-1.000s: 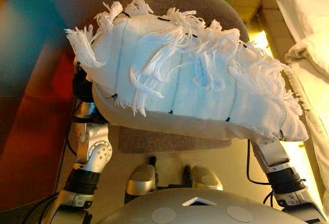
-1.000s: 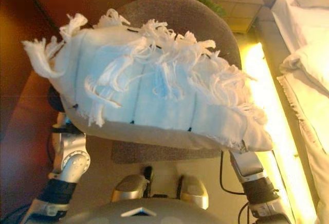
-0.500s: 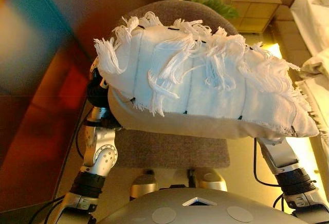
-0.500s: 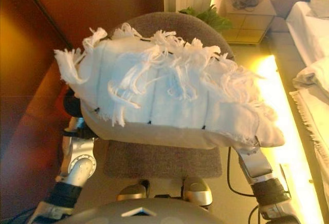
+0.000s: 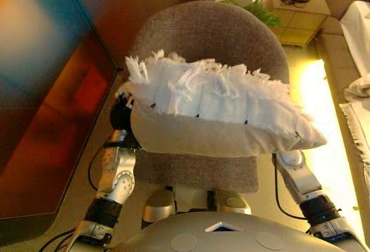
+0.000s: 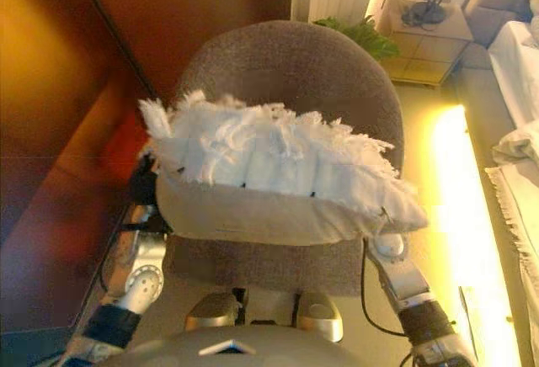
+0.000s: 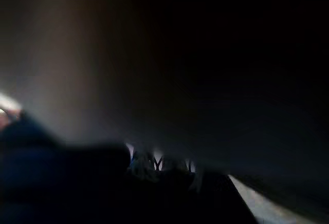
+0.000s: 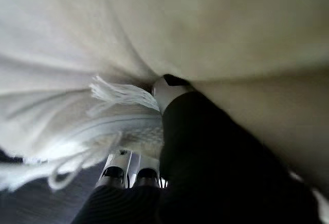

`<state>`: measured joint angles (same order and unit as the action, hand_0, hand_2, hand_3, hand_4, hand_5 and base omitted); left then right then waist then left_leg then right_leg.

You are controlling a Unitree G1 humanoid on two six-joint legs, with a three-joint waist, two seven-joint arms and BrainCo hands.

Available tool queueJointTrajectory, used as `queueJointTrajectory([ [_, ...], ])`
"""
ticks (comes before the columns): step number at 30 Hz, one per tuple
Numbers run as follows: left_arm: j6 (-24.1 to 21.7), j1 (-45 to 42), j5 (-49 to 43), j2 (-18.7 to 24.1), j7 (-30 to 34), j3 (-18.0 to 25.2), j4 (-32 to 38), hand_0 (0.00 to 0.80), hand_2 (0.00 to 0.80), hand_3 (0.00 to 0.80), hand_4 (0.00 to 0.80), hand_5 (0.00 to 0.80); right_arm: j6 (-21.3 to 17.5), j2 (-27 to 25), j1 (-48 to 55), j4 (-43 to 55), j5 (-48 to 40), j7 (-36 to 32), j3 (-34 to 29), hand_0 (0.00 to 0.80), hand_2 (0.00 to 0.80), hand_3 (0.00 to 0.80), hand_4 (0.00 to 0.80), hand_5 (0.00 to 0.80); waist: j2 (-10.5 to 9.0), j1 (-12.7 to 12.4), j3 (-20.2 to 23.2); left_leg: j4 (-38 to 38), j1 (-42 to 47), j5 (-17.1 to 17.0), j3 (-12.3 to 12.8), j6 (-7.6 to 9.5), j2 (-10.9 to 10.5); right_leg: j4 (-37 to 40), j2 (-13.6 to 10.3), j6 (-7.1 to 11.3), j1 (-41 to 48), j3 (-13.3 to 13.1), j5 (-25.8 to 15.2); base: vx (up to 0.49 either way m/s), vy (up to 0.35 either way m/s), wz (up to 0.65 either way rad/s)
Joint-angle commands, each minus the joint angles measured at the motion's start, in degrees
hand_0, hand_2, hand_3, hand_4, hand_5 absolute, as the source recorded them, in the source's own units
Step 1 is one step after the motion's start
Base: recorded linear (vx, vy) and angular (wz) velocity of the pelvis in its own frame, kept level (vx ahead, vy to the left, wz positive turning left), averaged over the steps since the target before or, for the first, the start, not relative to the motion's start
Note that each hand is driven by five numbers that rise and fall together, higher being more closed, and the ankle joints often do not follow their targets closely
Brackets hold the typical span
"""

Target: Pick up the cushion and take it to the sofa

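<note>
Cushion (image 5: 222, 119): up in the air, carried between both arms, hanging over the seat of the grey armchair (image 5: 214, 32) and clear of it as far as the head views show. Fringed white face turned up and away, plain beige side toward the robot.

Long axis: runs side to side across the robot's front, from its left arm to its right, the right end drooping a little lower.

Left hand (image 5: 122, 113): pressed in at the cushion's left end, dark cover just showing at the edge. The fingers are buried behind the fabric, so whether they grasp or only press, I cannot tell. Its own wrist view is almost black and gives nothing.

Right hand (image 8: 172, 93): tucked under the right end. The wrist view shows the thumb pushed up into the beige cloth where it meets the fringe, and finger tips low beside the cover. Whether they curl round the fabric, I cannot tell.

Nearer arm: neither; the load sits evenly between the two, one at each end.

What the move turns on: the cushion is wide and held only at its ends, so both arms likely need to travel together or it sags and slips.

Sofa: not clearly in sight; whether the grey armchair is the one meant, I cannot tell. Pale bedding (image 5: 361, 84) shows at the right edge, with a small cabinet (image 5: 298, 12) and a green plant (image 5: 254, 9) beyond the chair.
</note>
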<state>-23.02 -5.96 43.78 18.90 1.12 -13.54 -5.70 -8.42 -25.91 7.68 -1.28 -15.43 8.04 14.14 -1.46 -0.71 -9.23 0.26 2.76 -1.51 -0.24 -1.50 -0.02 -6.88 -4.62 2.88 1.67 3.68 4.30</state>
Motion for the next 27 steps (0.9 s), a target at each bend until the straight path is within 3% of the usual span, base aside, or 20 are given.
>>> queueJointTrajectory([
  [1,0.0,3.8,-6.5,-0.6,2.4,-4.1,2.2,0.800,0.800,0.800,0.800,0.800,-5.2,3.1,-6.1,3.9,-2.8,-1.7,1.6,0.800,0.800,0.800,0.800,0.800,-0.62,0.9,2.9,1.6,-0.3,6.5,0.1,-0.03,0.0,9.9,-0.5,2.14,2.8,0.9,-3.6,0.064,0.062,0.10],
  [6,0.0,11.0,-8.1,0.4,2.1,-6.1,-1.7,0.800,0.800,0.800,0.800,0.800,-8.5,5.1,-13.2,-4.4,-2.5,3.0,4.2,0.800,0.800,0.800,0.800,0.800,-0.47,0.0,-0.8,1.6,-2.8,6.7,1.4,1.15,0.0,6.8,-1.4,3.27,-2.1,0.6,-3.8,-0.043,0.026,0.02],
  [9,-1.1,17.3,-9.1,0.4,0.3,-7.0,-5.9,0.800,0.800,0.800,0.800,0.800,-8.0,6.8,-20.5,-9.6,-3.1,4.6,5.5,0.800,0.800,0.800,0.800,0.800,-0.32,-0.2,-3.5,2.8,-5.2,7.0,2.3,1.34,0.1,4.2,-1.2,3.01,-4.8,1.5,-2.5,-0.114,-0.018,-0.02],
  [17,-4.3,30.0,-11.0,-4.7,-4.3,-10.3,-19.2,0.800,0.800,0.800,0.800,0.800,-5.6,9.5,-35.0,-21.2,-5.4,7.8,8.4,0.800,0.800,0.800,0.800,0.800,0.63,0.6,-7.5,3.2,-10.2,5.8,1.9,0.84,-0.6,6.9,-0.8,2.47,-7.5,-0.3,-3.8,-0.109,-0.033,-0.05],
  [20,-2.3,33.4,-6.2,-7.2,-3.0,-10.3,-23.9,0.800,0.800,0.800,0.800,0.800,-4.0,9.8,-40.4,-26.4,-7.1,7.5,9.7,0.800,0.800,0.800,0.800,0.800,0.97,0.9,-8.7,3.8,-11.4,5.8,1.9,0.23,-0.6,7.5,-0.7,2.17,-8.0,-0.4,-4.0,-0.041,-0.006,-0.01],
  [23,-0.7,38.5,-7.1,-8.3,-3.1,-10.7,-29.3,0.800,0.800,0.800,0.800,0.800,-2.3,9.3,-46.6,-32.3,-10.0,6.8,10.3,0.800,0.800,0.800,0.800,0.800,0.88,1.0,-10.2,4.9,-13.3,5.8,2.1,-0.44,-0.4,7.3,-0.6,1.95,-9.3,-0.5,-4.0,-0.064,-0.025,-0.04],
  [27,4.3,51.0,-8.6,-7.7,-5.7,-12.3,-42.7,0.800,0.800,0.800,0.800,0.800,1.1,9.7,-57.5,-44.8,-16.2,4.7,10.0,0.800,0.800,0.800,0.800,0.800,0.24,1.6,-12.6,5.5,-16.7,4.7,2.5,-1.09,0.2,5.2,0.1,1.84,-13.4,-1.3,-3.9,-0.099,-0.034,-0.02],
])
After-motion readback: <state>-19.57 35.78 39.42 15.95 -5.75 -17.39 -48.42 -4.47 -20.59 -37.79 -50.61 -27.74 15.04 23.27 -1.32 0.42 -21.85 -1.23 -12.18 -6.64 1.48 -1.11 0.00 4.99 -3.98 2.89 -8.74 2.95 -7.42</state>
